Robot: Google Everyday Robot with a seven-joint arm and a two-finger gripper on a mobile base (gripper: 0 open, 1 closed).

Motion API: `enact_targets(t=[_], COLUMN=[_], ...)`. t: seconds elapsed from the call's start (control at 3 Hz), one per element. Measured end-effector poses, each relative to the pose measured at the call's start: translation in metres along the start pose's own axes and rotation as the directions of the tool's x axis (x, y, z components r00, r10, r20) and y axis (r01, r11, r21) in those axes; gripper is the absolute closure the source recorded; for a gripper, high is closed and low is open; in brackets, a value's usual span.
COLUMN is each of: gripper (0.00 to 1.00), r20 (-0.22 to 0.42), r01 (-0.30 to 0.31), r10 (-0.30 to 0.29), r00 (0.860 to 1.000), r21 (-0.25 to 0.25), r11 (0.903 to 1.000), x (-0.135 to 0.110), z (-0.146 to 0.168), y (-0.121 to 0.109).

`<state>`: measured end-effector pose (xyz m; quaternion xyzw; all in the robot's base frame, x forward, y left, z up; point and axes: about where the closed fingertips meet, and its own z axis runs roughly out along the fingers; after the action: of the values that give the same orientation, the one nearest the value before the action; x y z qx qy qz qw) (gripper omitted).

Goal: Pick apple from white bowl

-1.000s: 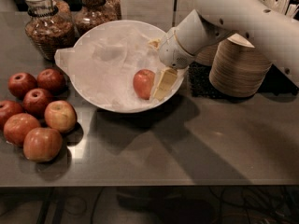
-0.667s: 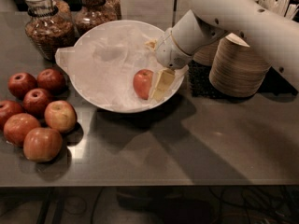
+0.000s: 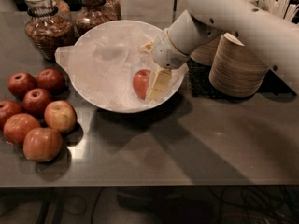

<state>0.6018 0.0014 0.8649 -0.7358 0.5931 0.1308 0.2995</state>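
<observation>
Closing in from 3 o'clock, the robot's pale two-finger gripper [image 3: 158,85] sits low inside the large, shallow white bowl with its crumpled paper liner [image 3: 121,107], pressed right up against the light orange-red apple [image 3: 141,83].

Seen from the single camera view, the change over the last second is slight. The thick white robot arm [image 3: 224,13] has eased a little toward 9 o'clock, bringing the gripper tighter against the fruit's side. The apple itself has not budged. It rests on the liner at roughly 4 o'clock within the bowl, near the rim and not yet lifted.

From where I stand, I can tell that the gripper is still spread wide, but I cannot tell whether it is starting to close.

Away from the bowl, seven darker red apples [image 3: 35,101] lie loose on the grey metal table [image 3: 187,143] at the bowl's 8 o'clock. Two glass jars of brown snacks [image 3: 46,27] stand at 10 and 12 o'clock. Stacks of beige disposable bowls [image 3: 236,66] lean at 3 o'clock, behind the arm.

My reading is that the approach is nearly finished and the grasp is being settled. The lift out of the bowl remains to be done, and the loose paper liner may snag or ride up with the fruit.
</observation>
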Motion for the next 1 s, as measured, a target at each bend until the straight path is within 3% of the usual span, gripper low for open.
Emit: enact_targets(t=[0.33,1.0], gripper=[0.27,0.73], r20=[0.000,0.000], r01=[0.000,0.000], r10=[0.000,0.000], r00=[1.000,1.000], r21=[0.000,0.000], r11=[1.0000,1.0000], x=[0.0000,0.0000], z=[0.0000,0.0001], y=[0.0000,0.0000])
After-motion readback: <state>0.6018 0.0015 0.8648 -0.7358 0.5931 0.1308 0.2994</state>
